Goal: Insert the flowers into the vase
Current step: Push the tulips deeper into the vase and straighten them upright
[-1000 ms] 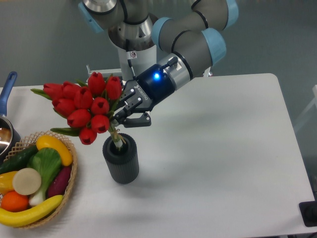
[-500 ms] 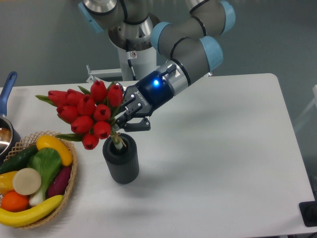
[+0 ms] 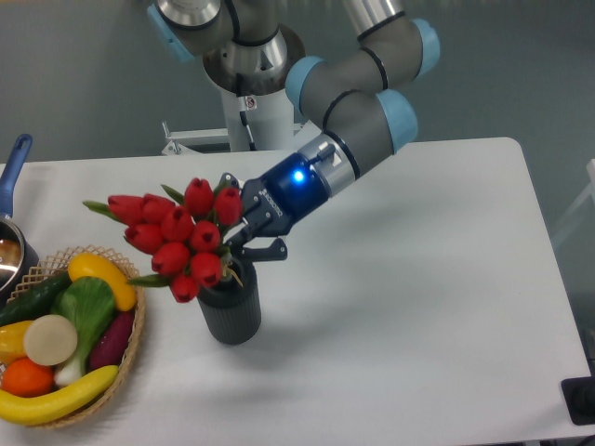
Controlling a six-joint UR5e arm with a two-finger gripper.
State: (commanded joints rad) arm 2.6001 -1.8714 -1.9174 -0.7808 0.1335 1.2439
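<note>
The flowers, a bunch of red tulips with green leaves, lean to the left over the vase, a dark grey ribbed cylinder standing on the white table. Their stems go down into the vase's mouth, and the lowest blooms hang over its left rim. My gripper comes in from the upper right and is shut on the flowers just below the blooms, right above the vase's mouth. The stems inside the vase are hidden.
A wicker basket of toy fruit and vegetables sits at the front left, close to the vase. A pot with a blue handle is at the left edge. A black object sits at the front right corner.
My gripper has come down and slightly right with the bunch. The blooms now sit lower, against the vase's rim, and less stem shows above the mouth.
</note>
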